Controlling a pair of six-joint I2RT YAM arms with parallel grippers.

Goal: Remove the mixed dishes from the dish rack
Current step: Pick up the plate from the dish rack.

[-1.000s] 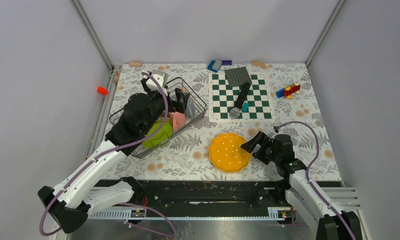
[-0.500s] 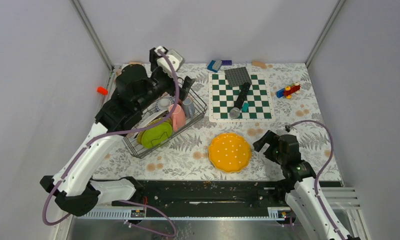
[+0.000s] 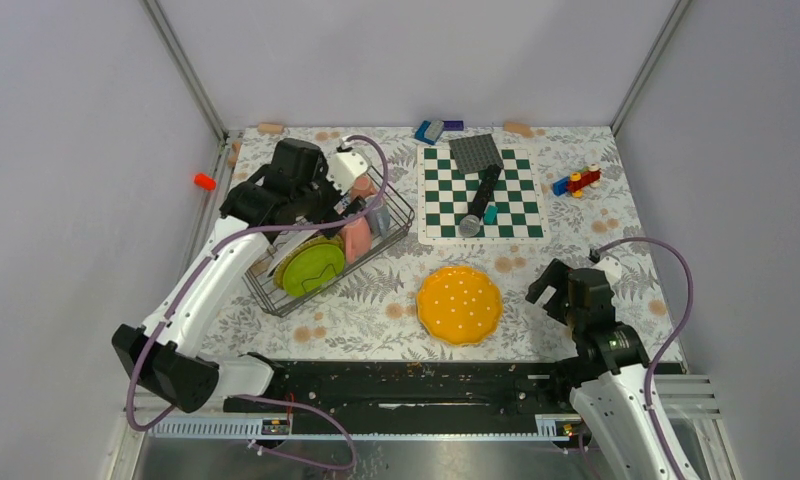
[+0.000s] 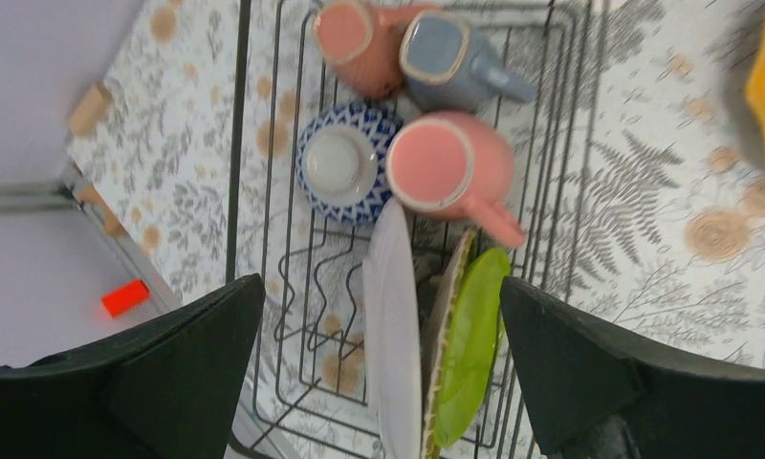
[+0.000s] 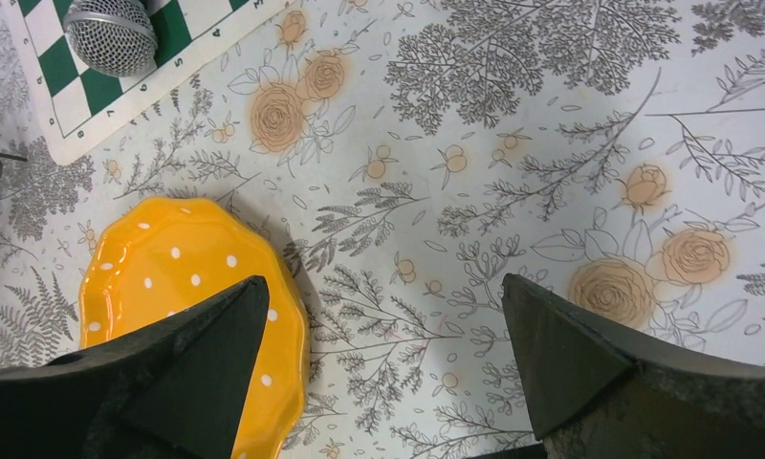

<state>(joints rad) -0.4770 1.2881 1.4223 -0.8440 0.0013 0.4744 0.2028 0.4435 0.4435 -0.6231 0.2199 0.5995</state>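
Top external: left gripper (image 3: pixel 364 200) hangs over the dish rack (image 3: pixel 271 298). Right gripper (image 3: pixel 548 285) sits near the yellow-orange plate (image 3: pixel 460 303), which lies flat on the table.

Left wrist: fingers wide apart, holding nothing. Below in the rack are a pink mug (image 4: pixel 450 167), second pink mug (image 4: pixel 360 38), grey mug (image 4: pixel 450 57) and blue patterned bowl (image 4: pixel 345 167), plus an upright white plate (image 4: pixel 393 325) and lime-green plate (image 4: pixel 469 344).

Right wrist: jaws spread and empty, with the plate under the left finger.

- Nothing legible in any of the three views: no words, numbers, brand names or signs.
- Only candidate: white border of the checkered board (image 5: pixel 197 38), at eleven o'clock in the right wrist view. Too small and blurred to tell whether any characters stand there.
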